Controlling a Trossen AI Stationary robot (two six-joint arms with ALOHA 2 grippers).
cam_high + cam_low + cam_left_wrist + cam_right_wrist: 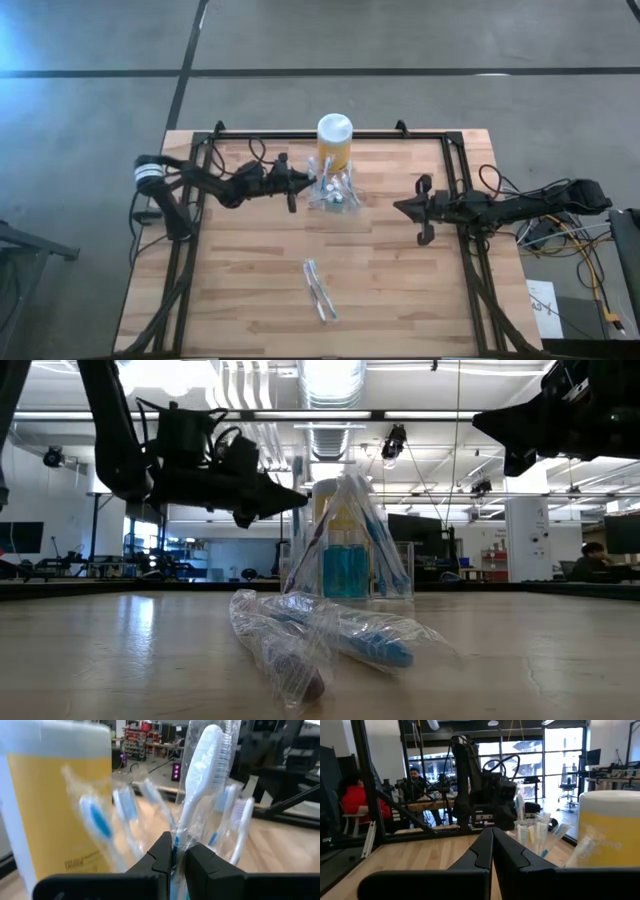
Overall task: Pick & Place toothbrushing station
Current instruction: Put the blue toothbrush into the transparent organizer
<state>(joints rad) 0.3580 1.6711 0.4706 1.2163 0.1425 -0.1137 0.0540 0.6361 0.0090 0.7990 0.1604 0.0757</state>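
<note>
The clear plastic holder point(333, 197) stands on the table at the far middle, with several wrapped toothbrushes upright and leaning in it; it also shows in the low view point(395, 572). A yellow jar with a white lid point(334, 140) stands just behind it. My left gripper point(305, 187) is at the holder's left side, shut on one wrapped white-and-blue toothbrush point(200, 775). My right gripper point(400, 207) hovers right of the holder, shut and empty. Two wrapped toothbrushes point(320, 290) lie flat on the table nearer the front. My left gripper point(177, 855) pinches the wrapped toothbrush's handle point(176, 837) between its two fingers, through the clear wrapper. The fingers come level from the table's left and lie across the handle. The brush stands upright, head up; its lower end is hidden by the fingers.
The yellow jar point(55, 805) stands close beside the held brush. A black frame point(300, 133) runs along the table's far edge and sides. The wrapped toothbrushes point(320, 635) lie on the near middle. People sit in the room behind point(355, 795).
</note>
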